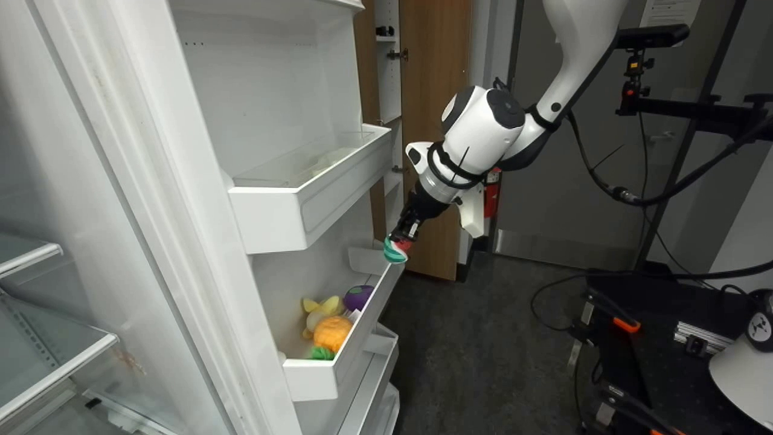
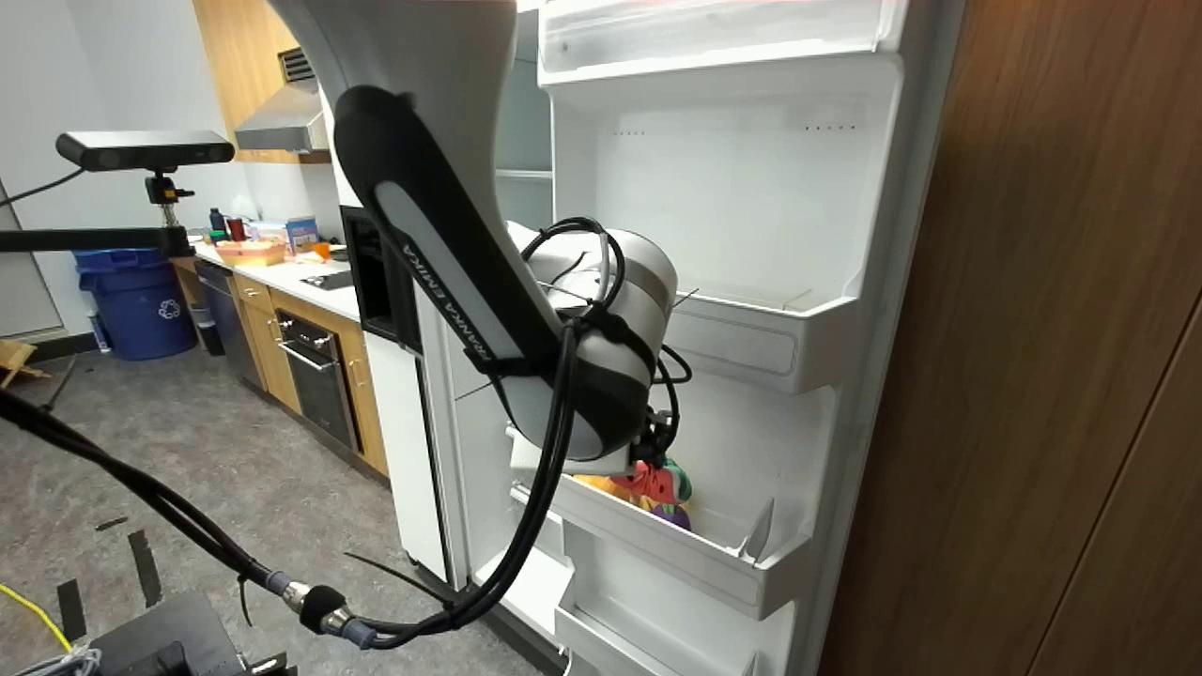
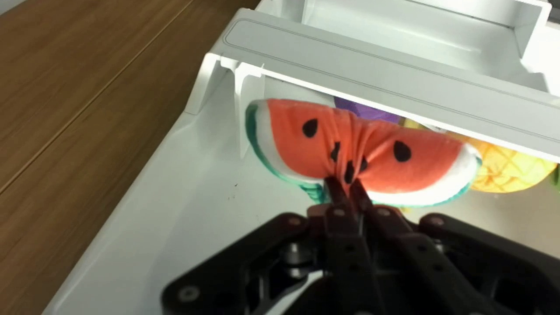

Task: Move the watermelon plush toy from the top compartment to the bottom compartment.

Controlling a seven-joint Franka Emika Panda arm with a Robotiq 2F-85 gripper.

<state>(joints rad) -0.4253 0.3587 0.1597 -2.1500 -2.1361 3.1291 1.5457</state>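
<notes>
The watermelon is pinched near its middle, the jaws of the gripper squeezed together on a fold of its cloth, and that narrow hold makes both halves flare out like wings; the fabric must be soft to bunch so thin. Held so, most of it sits ahead of the fingertips, which should let it be lowered without the fingers reaching deep. It hangs near the front wall of the bottom bin, below the top bin, so lowering and letting go are probably what remains; whether it is wholly within the rim I cannot tell. The arm slants down toward the bin, likely because the top bin juts out overhead and would hamper a straight drop. The purple toy, yellow plush and orange toy huddle in the bottom bin (soft company, by their look), so landing on them should be gentle; the upright divider might snag a tip.
</notes>
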